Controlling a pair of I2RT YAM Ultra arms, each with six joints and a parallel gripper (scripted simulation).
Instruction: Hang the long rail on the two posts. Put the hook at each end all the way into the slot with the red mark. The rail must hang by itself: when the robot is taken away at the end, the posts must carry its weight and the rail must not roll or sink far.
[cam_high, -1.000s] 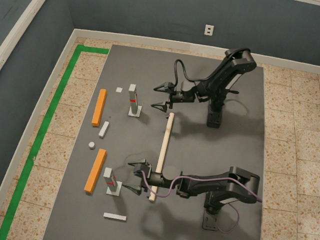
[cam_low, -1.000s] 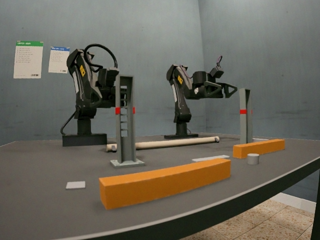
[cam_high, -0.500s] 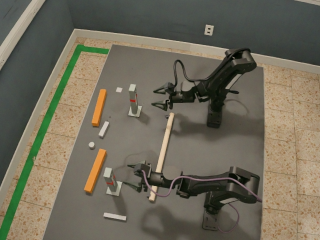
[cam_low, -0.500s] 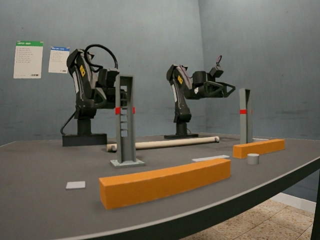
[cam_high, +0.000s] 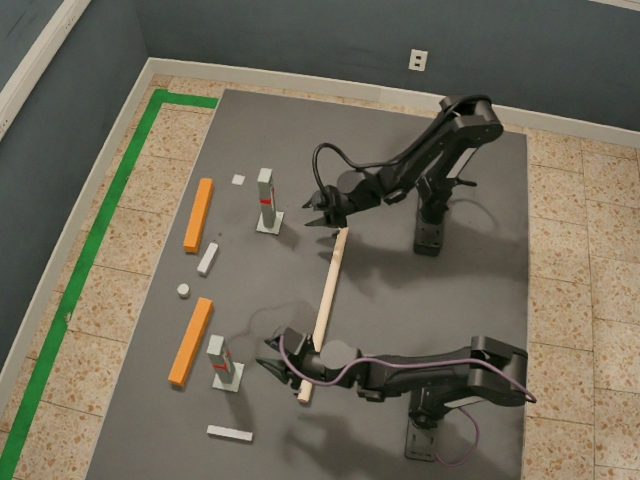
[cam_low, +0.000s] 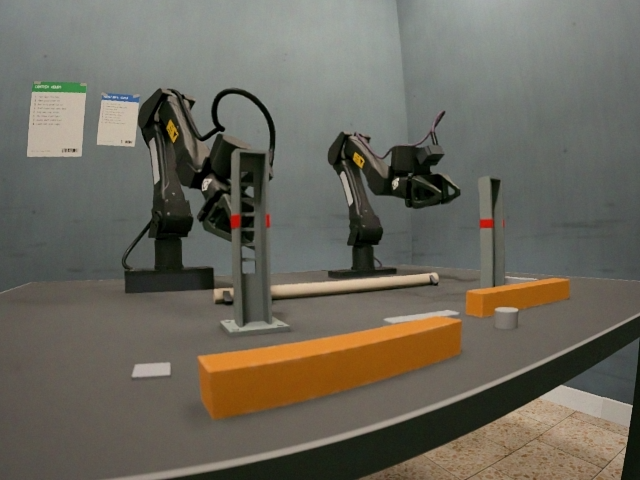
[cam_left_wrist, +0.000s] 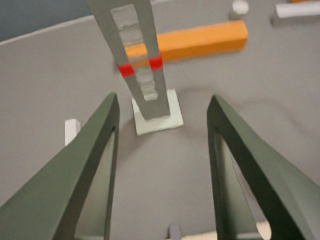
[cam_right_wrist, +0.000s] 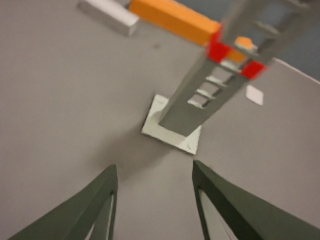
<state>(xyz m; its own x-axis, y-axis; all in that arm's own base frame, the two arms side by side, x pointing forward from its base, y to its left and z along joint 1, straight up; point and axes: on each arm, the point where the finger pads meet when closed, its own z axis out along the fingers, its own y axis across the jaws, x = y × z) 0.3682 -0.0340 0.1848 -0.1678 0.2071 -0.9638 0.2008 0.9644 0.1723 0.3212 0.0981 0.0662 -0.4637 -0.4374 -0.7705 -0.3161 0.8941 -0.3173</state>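
The long pale rail (cam_high: 326, 304) lies flat on the grey table between the two arms; it also shows in the exterior view (cam_low: 336, 285). Two grey slotted posts with red marks stand upright: one (cam_high: 266, 198) before my right gripper, one (cam_high: 221, 361) before my left gripper. My left gripper (cam_high: 262, 352) hovers above the rail's near end, fingers apart and empty, facing its post (cam_left_wrist: 140, 65). My right gripper (cam_high: 306, 214) hovers above the rail's far end, fingers apart and empty, facing its post (cam_right_wrist: 215, 85). Both grippers are well above the table in the exterior view.
Two orange blocks (cam_high: 199, 214) (cam_high: 191, 341) lie beyond the posts. A white bar (cam_high: 207, 258), a small grey cylinder (cam_high: 183, 290) and a small white square (cam_high: 237, 179) lie near them. Another white bar (cam_high: 230, 432) lies at the front edge.
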